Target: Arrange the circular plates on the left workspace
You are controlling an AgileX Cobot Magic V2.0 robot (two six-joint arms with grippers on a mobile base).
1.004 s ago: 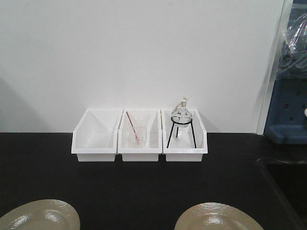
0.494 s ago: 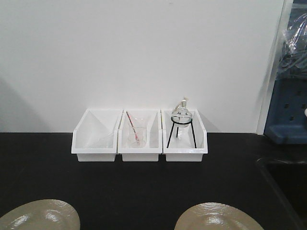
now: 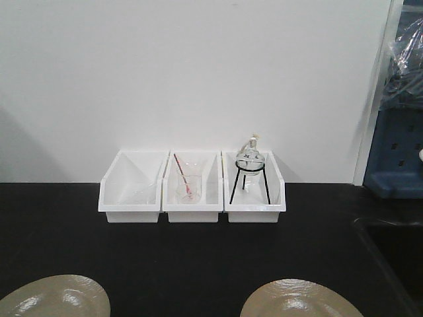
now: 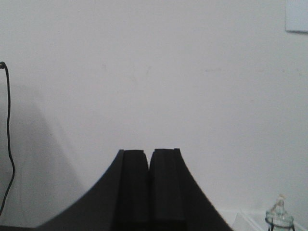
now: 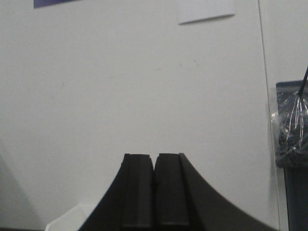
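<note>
Two round beige plates lie on the black countertop [image 3: 198, 257] at the bottom edge of the front view: one at the lower left [image 3: 56, 300], one right of centre [image 3: 301, 302]; both are cut off by the frame. Neither gripper shows in the front view. In the left wrist view my left gripper [image 4: 149, 156] is shut and empty, raised and facing the white wall. In the right wrist view my right gripper [image 5: 155, 159] is shut and empty, also facing the wall.
Three white bins stand in a row at the back: one with a clear object, one with a glass beaker and red rod [image 3: 192, 191], one with a flask on a black tripod [image 3: 254, 191]. A recessed sink [image 3: 396, 257] lies at right, with blue equipment [image 3: 396, 158] behind.
</note>
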